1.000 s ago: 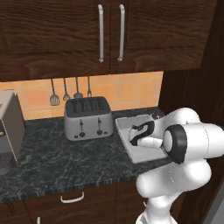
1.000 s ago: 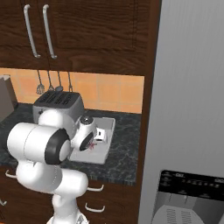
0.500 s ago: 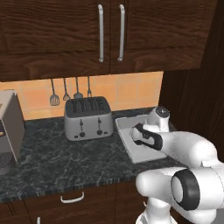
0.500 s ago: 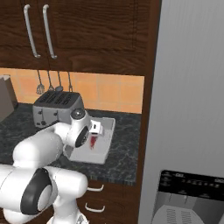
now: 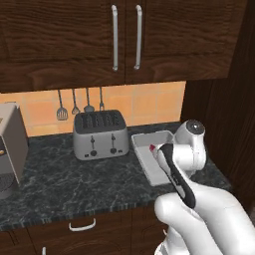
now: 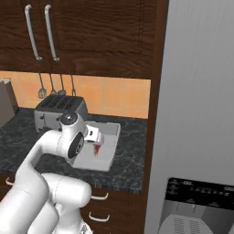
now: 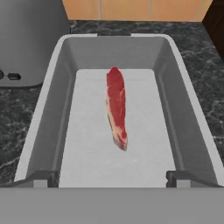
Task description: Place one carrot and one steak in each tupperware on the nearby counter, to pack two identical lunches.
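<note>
- Left base view: the tupperware point(image 5: 149, 164) sat right of centre on the black-grey marbled tabletop point(image 5: 64, 179), just beside the silver toaster point(image 5: 99, 133). A sliver of the red steak point(image 5: 152, 148) showed at the tray's middle, by the arm's wrist. The white arm rose from lower right and hid the tray's right side.
- Utensils point(image 5: 79, 104) hung on the orange tile backsplash at centre left; dark wood cabinets point(image 5: 124, 35) with silver handles filled the top. A grey appliance point(image 5: 10, 144) stood at the left edge.
- Right base view: the hand point(image 6: 97, 145) hung over the tray at centre, steak red just under it. I judged it had been brought here to drop the meat inside the walls. A tall grey fridge point(image 6: 196, 114) took the right half of the frame.
- Hand view: the tray ran up the frame, rim and walls pale grey, floor lighter. The steak stood on edge at centre, narrow side toward the camera, touching neither fingertip point(image 7: 39, 178). The two tips stood at lower left and lower right, spread wide, with nothing between them.
- Whether the steak rested on the floor or was just above it could not be told. No carrot lay in this tray, so I judged this lunch half packed.
- Toaster side showed upper left; marbled stone flanked the tray, tile at top.
</note>
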Robot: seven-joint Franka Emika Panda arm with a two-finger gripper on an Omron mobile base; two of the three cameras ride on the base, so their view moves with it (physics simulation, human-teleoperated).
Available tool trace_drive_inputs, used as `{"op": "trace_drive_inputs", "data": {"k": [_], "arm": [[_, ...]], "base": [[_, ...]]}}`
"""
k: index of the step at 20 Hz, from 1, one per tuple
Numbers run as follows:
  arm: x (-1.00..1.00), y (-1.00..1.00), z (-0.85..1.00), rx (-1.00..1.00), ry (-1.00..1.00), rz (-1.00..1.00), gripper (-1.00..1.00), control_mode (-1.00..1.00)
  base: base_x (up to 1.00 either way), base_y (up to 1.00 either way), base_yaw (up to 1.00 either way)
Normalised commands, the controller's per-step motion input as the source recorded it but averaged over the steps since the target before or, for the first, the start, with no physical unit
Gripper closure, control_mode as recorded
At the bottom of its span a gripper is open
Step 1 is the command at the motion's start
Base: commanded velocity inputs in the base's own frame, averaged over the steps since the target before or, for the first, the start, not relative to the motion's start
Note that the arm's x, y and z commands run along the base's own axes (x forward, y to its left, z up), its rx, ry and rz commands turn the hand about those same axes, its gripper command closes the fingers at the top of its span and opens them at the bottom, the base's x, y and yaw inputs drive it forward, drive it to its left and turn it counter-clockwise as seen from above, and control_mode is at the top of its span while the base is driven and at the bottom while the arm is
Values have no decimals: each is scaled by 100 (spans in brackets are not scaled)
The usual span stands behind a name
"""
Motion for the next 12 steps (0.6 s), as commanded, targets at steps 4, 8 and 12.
{"op": "trace_drive_inputs", "data": {"k": [4, 8, 12], "arm": [[-71, -4, 11, 5, 6, -5, -100, -100], [-94, -3, 76, 2, 2, -8, -100, -100], [-77, 0, 91, 0, 3, -5, -100, -100]], "base": [[0, 0, 0], [0, 0, 0], [0, 0, 0]]}}
